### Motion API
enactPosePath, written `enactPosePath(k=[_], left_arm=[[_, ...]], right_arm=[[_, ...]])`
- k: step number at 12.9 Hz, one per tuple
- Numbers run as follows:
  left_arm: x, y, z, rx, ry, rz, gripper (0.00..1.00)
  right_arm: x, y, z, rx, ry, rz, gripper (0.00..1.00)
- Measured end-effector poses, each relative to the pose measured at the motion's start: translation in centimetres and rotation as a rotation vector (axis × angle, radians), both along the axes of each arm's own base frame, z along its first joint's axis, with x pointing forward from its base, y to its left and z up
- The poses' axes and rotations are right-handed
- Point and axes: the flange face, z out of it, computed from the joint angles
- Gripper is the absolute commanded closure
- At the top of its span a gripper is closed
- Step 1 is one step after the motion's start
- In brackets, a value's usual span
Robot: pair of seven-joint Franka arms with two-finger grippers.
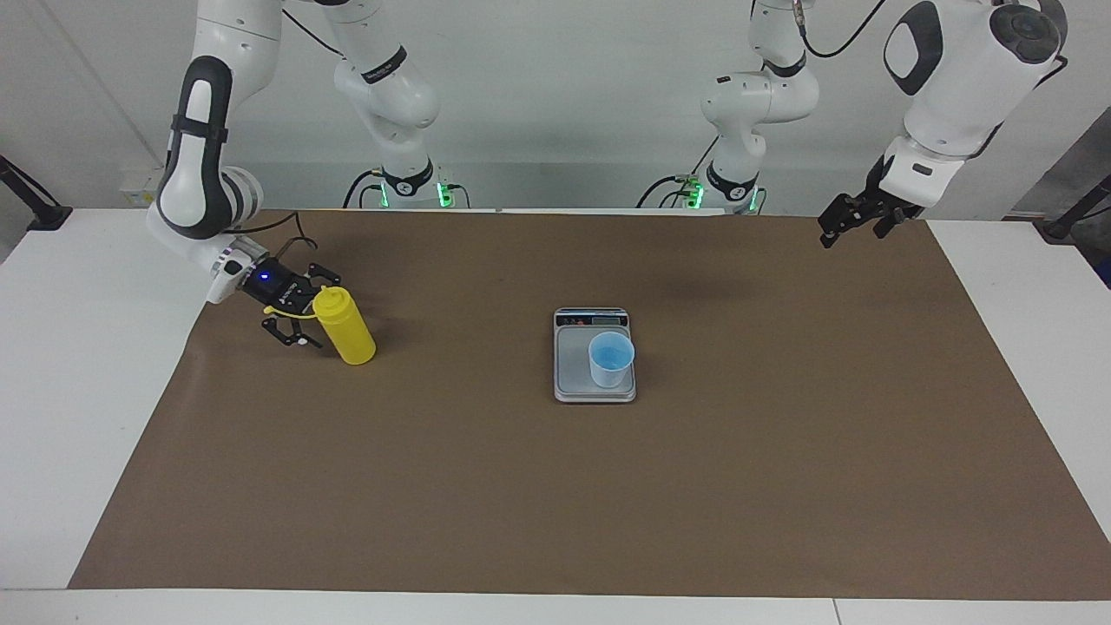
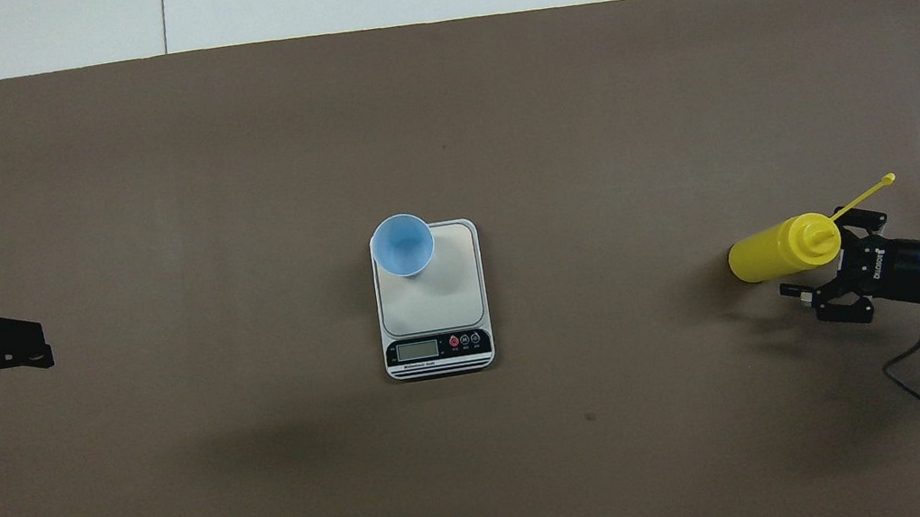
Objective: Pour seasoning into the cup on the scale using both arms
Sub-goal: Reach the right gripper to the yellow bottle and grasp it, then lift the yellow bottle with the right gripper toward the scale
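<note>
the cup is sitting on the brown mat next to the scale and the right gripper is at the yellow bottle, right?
Not quite: the cup stands on the scale, as the facing view shows. The right gripper is indeed at the yellow bottle.

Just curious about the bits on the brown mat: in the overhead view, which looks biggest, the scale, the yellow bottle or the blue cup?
Largest to smallest, as they look from overhead:
1. scale
2. yellow bottle
3. blue cup

The bottle stands and is seen slantwise, so its look is only approximate.
</note>
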Motion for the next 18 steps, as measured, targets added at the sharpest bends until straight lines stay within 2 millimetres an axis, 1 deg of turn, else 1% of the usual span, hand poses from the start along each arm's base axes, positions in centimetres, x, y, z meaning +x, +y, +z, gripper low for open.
enactPosePath(k=[1, 2, 3, 6, 11, 13, 14, 16, 17, 18], left_arm=[[0.0, 0.9, 0.0, -0.001, 0.000, 0.018, 0.00], [0.0, 1.6, 0.0, -0.001, 0.000, 0.031, 0.00], [0.0, 1.8, 0.0, -0.001, 0.000, 0.035, 0.00], [0.0, 1.7, 0.0, 0.000, 0.000, 0.033, 0.00], [0.0, 1.7, 0.0, 0.000, -0.003, 0.035, 0.00], [0.1, 2.4, 0.1, -0.001, -0.008, 0.050, 0.00], [0.1, 3.1, 0.1, -0.001, -0.010, 0.064, 0.00], [0.4, 4.5, 0.5, 0.000, -0.044, 0.093, 0.00], [0.7, 4.8, 0.7, 0.001, -0.072, 0.097, 0.00], [0.8, 4.6, 0.8, 0.002, -0.089, 0.094, 0.00]], right_arm=[[0.1, 0.2, -0.5, 0.015, -0.004, -0.005, 0.00], [0.2, 0.4, -0.5, 0.026, -0.009, -0.010, 0.00], [0.5, 0.7, -0.3, 0.036, -0.015, -0.015, 0.00], [1.3, 1.7, 0.1, 0.055, -0.030, -0.022, 0.00], [1.7, 2.6, 0.2, 0.058, -0.033, -0.006, 0.00], [1.9, 2.7, 0.3, 0.061, -0.036, -0.011, 0.00], [1.9, 2.7, 0.4, 0.063, -0.038, -0.014, 0.04], [2.0, 2.7, 0.5, 0.065, -0.041, -0.017, 0.27], [2.1, 2.7, 0.6, 0.064, -0.043, -0.017, 0.34], [2.2, 2.7, 0.6, 0.064, -0.044, -0.017, 0.41]])
